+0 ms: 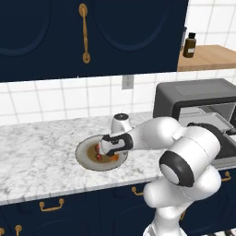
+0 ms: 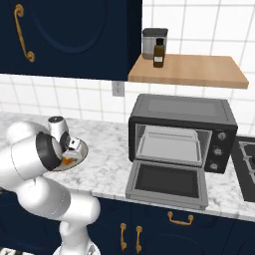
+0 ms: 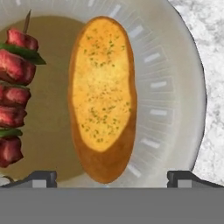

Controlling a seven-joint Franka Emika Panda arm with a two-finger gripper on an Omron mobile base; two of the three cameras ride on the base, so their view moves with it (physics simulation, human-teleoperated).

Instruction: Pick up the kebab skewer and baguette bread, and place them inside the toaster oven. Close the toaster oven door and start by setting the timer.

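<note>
Fingertips sit far apart at the bottom of my hand view, so I read the gripper (image 3: 112, 177) as wide open with nothing held; the baguette bread (image 3: 103, 94) lies between the two tips, its near end almost level with them, and neither tip touches it. From the base cameras the hand blocks the fingers, so I cannot confirm contact there. The bread rests lengthwise on the plate (image 3: 175, 87), and the kebab skewer (image 3: 15, 94) lies just beside it at 9 o'clock, parallel and apart. In the left base view the gripper (image 1: 110, 148) hovers over the plate (image 1: 85, 159) on the marble counter (image 1: 37, 147). At 3 o'clock of the plate stands the toaster oven (image 2: 182, 132), its toaster oven door (image 2: 167, 184) dropped flat open.
</note>
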